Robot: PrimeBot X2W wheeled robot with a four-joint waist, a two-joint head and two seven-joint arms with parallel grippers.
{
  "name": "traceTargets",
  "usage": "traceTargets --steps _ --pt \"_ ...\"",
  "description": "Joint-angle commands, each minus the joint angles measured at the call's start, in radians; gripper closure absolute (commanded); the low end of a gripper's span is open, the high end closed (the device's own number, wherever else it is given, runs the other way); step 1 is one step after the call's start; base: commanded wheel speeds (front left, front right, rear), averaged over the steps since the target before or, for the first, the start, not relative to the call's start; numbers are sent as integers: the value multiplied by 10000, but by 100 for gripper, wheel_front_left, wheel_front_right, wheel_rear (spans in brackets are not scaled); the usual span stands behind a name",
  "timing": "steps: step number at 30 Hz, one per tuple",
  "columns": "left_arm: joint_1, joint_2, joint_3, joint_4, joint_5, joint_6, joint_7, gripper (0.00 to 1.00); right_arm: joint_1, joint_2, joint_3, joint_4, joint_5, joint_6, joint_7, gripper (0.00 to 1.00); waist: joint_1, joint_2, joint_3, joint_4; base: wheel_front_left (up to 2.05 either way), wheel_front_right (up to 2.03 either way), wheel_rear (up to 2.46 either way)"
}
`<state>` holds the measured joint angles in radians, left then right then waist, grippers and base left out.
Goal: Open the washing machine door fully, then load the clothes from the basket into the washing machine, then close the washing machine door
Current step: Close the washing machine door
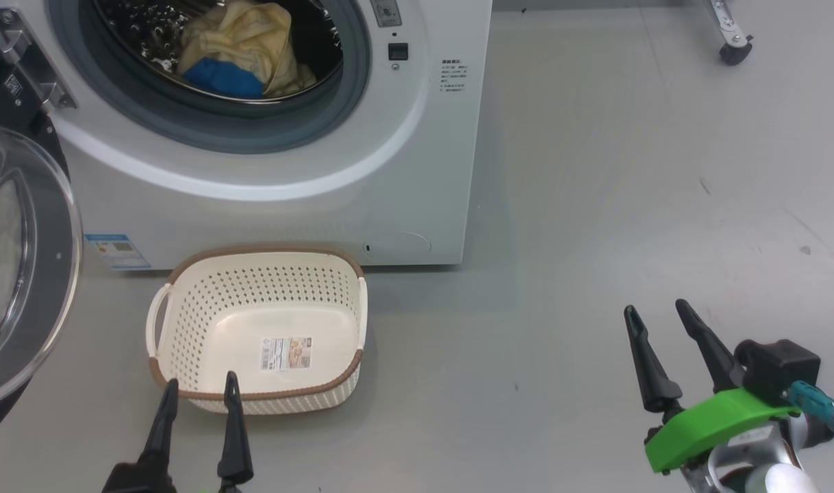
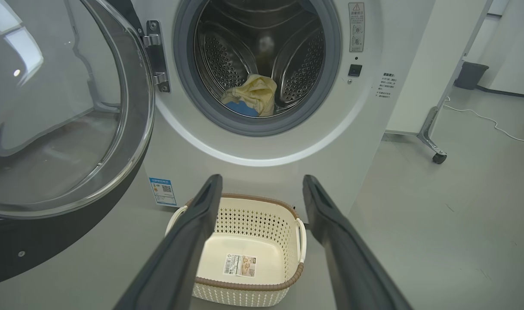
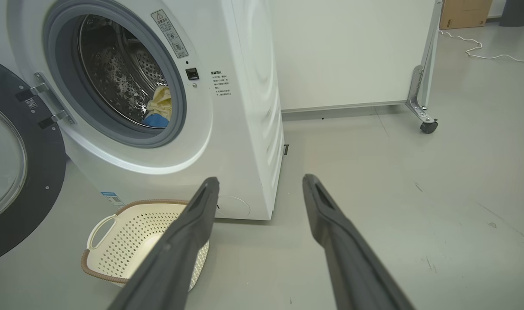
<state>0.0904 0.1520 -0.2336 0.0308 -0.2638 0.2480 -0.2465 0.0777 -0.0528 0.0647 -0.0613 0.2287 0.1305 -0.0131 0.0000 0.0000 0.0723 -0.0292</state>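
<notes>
Left pincer (image 1: 201,383) wide, empty, at near rim of empty basket (image 1: 266,250). Right pincer (image 1: 658,309) wide, empty, well apart over floor (image 1: 595,205). Clothes (image 1: 242,48) lie inside washing machine (image 1: 287,205). Washing machine door (image 1: 54,294) swung open at far left, hinged on left. Left arm nearer; closing push likely its job.

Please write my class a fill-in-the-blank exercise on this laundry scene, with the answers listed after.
1. The door of the washer stands ____.
2. The basket on the floor is ____.
3. The clothes lie ____ the washer.
4. The left gripper and the right gripper each hold ____.
Answers: open; empty; inside; nothing.
</notes>
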Motion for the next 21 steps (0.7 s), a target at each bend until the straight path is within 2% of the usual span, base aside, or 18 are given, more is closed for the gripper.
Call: traceTargets --steps 1,11,21 --pt "-296 171 289 -394 125 692 -108 0 -336 -29 160 -376 -61 2 -80 0 0 0 23 18 0 0 0" --pt "-436 270 264 -442 176 711 -116 0 -310 -50 -38 -419 -97 2 -93 0 0 0 172 475 0 0 0" --pt "-469 281 305 -521 172 733 -133 0 -274 -224 -74 -631 -136 2 96 0 0 0 132 2147 0 0 0"
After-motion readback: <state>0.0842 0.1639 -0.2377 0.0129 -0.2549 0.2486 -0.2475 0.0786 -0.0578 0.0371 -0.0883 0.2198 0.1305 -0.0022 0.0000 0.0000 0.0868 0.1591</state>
